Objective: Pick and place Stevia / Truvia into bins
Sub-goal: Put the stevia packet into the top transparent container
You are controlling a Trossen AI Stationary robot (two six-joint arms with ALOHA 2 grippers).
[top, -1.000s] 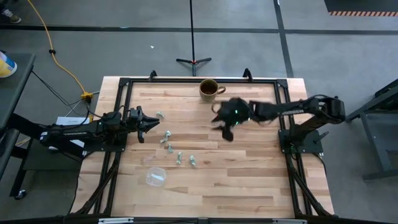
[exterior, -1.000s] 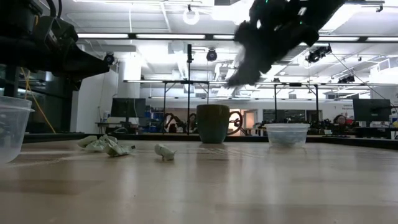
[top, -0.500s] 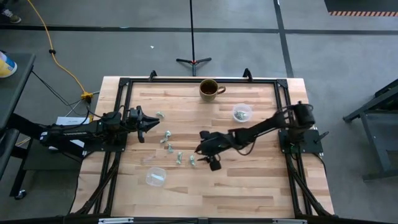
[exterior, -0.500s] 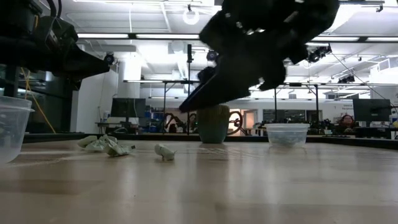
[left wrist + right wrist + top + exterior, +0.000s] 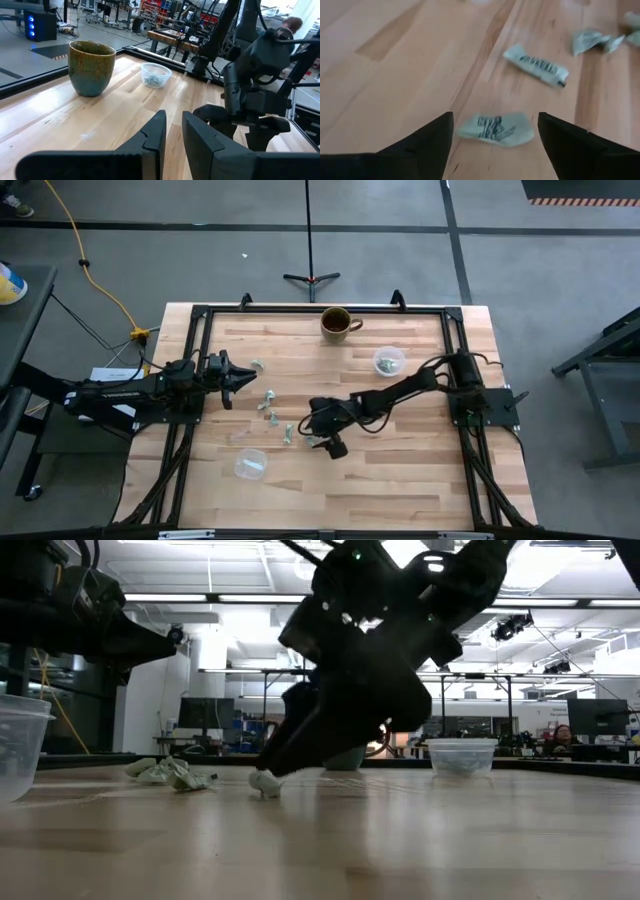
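Straddling one packet, two bins

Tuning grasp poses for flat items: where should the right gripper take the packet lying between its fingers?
Across the packet's short width, coming straight down. It lies flat on the table, and the right gripper is already open astride it, but its fingers must turn to close on the long edges.

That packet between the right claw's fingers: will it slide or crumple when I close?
The packet looks thin, light paper lying flat on smooth wood, so it may skid rather than lift. Its edges are already creased, so it will likely buckle. The open right claw straddles it.
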